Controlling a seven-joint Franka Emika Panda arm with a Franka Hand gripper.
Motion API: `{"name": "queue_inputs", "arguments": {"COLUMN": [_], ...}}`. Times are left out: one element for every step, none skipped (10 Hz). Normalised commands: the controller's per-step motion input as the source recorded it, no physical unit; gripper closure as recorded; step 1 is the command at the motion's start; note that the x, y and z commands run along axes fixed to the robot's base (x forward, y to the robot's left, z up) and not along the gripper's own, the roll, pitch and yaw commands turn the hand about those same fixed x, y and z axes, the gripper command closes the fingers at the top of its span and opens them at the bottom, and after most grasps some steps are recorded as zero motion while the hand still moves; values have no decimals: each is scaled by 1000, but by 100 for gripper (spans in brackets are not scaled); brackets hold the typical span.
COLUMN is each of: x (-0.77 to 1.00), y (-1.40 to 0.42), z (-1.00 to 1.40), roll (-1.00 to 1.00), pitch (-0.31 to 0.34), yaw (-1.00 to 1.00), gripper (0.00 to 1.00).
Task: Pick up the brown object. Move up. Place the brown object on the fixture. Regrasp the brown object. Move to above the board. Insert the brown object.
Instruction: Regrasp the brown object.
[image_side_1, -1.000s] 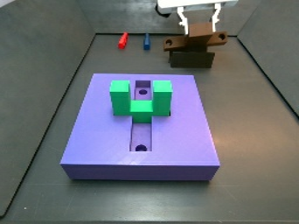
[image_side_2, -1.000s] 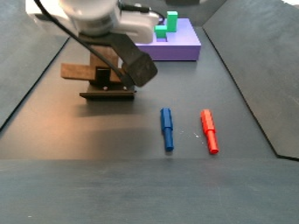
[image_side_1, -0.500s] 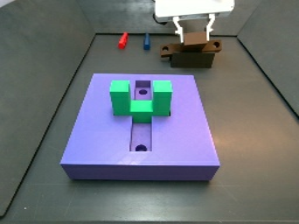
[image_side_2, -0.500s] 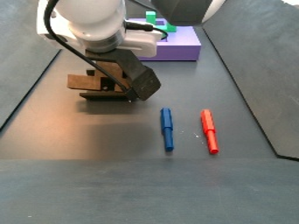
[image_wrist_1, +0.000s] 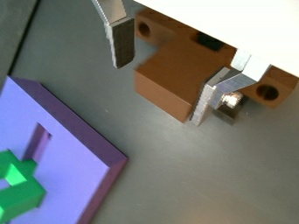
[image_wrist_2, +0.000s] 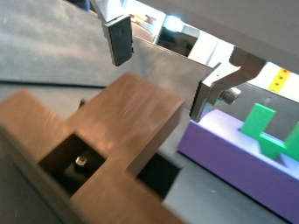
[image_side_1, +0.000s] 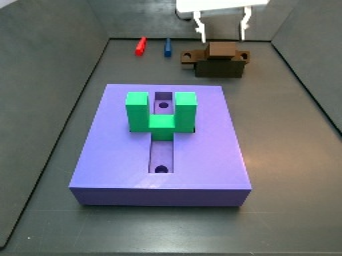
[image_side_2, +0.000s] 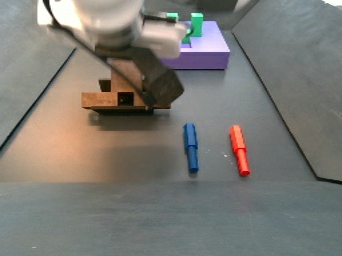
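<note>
The large thick purple rectangular board (image_side_1: 162, 145) lies closest in a side view, a green U-shaped block (image_side_1: 162, 111) standing on its top over the lengthwise central groove, which shows 2 holes. I take that board as the landmark for everything else.

Beyond the board's far end sits the dark olive-grey low fixture (image_side_1: 222, 68), well apart from the board. The small reddish-brown blocky object (image_side_1: 217, 54) rests on top of the fixture, lying flat across it; in a side view (image_side_2: 112, 100) it overhangs the holder on both sides. In a wrist view the brown object (image_wrist_1: 177, 77) shows a round hole near each visible end, and in a wrist view (image_wrist_2: 105, 140) a recess in it holds a small metal pin.

The two-finger silver gripper (image_side_1: 219, 27) hangs just above the brown object, farther from the board than the green block. Its jaws stand spread; in both wrist views the flat silver fingers (image_wrist_1: 121, 39) flank the piece with a gap on each side, so nothing is clamped.

Also beyond the board's far end, off to the other side from the fixture, lie a red marker (image_side_1: 139, 46) and a blue marker (image_side_1: 167, 46), near each other on the dark floor.
</note>
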Motion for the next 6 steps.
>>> {"name": "queue_inputs", "arguments": {"x": [286, 240, 206, 169, 100, 11], "y": [-43, -60, -54, -57, -60, -20], "z": [303, 237, 74, 46, 37, 31], "roll": [846, 1000, 1000, 1000, 1000, 1000], "pitch": [77, 111, 123, 91, 80, 83], "yaw": [6, 0, 0, 3, 60, 157], "gripper": [0, 0, 0, 0, 0, 0]}}
